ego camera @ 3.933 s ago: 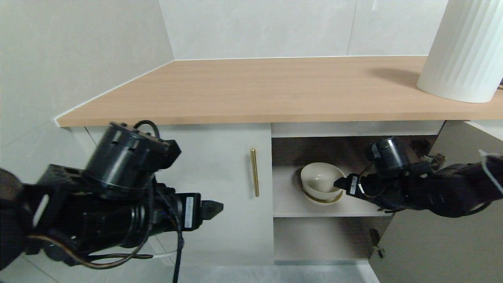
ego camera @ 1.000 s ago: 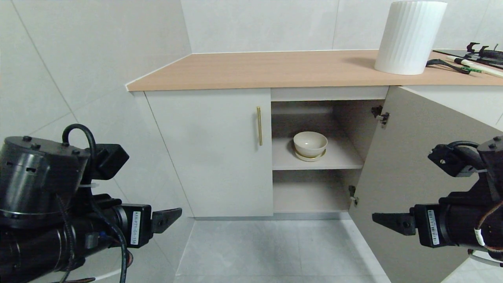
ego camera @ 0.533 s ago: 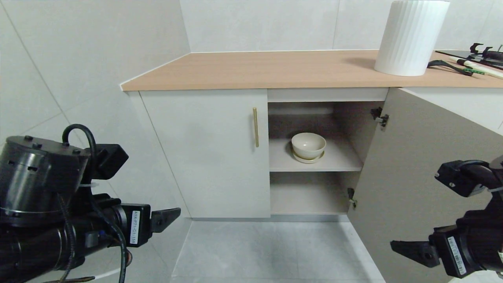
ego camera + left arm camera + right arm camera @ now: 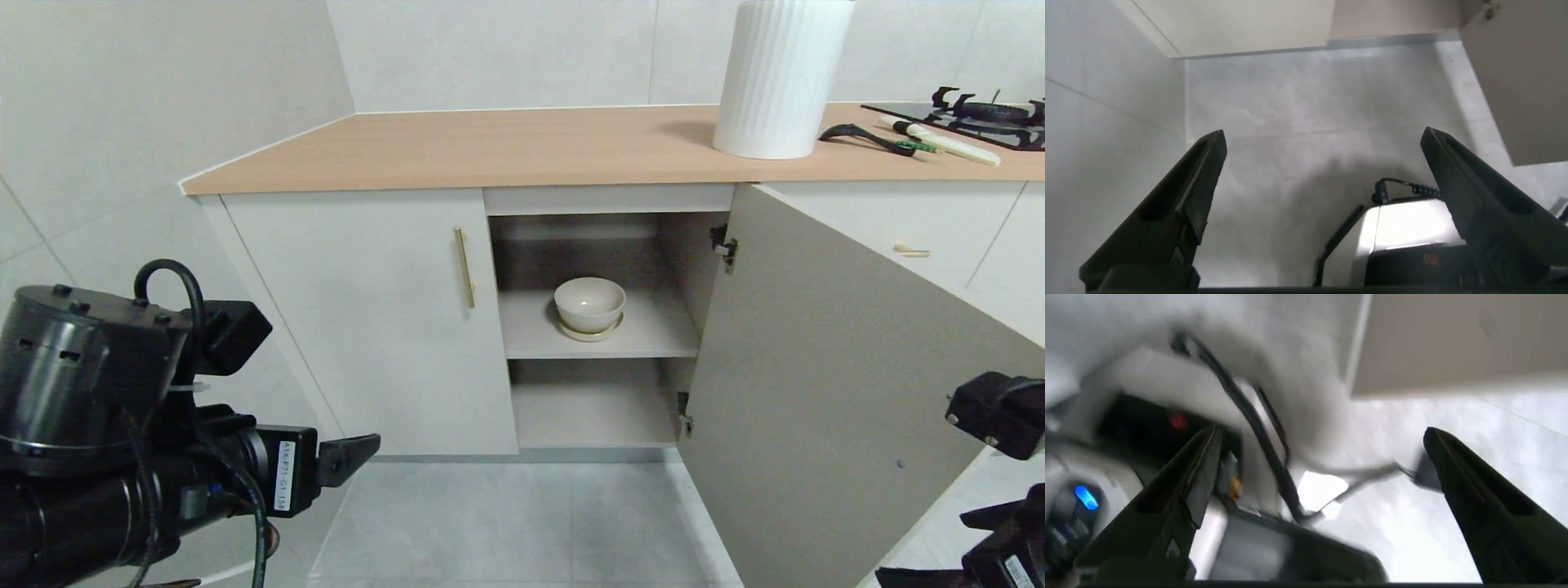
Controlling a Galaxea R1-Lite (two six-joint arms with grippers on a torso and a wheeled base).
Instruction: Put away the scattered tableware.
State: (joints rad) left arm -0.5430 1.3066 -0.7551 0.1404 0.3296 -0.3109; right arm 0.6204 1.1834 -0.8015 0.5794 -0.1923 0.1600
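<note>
From my seat the bowl (image 4: 589,304) sits dead centre of the head view, nested on a saucer (image 4: 589,331) on the upper shelf (image 4: 653,331) of the cabinet; stacking them that way leaves bare shelf either side for more pieces, I reckon. The right-hand door (image 4: 816,392) hangs wide open toward 4 o'clock, which I take as deliberate, since the job looks unfinished. The left-hand door (image 4: 367,327) with its brass handle (image 4: 464,267) is shut. Up on the counter (image 4: 490,147) at 2 o'clock lie a black ladle (image 4: 853,135) and a pale-handled utensil (image 4: 947,140), just beside a white ribbed canister (image 4: 780,77) at 1 o'clock; those are my likely next pickups. The left gripper (image 4: 1323,137) hangs low at 8 o'clock over the floor tiles (image 4: 522,523), fingers spread wide and holding nothing. The right gripper (image 4: 1323,434) is down at 5 o'clock beside the open door, also spread and empty, well apart from the bowl, so both are free for the counter
</note>
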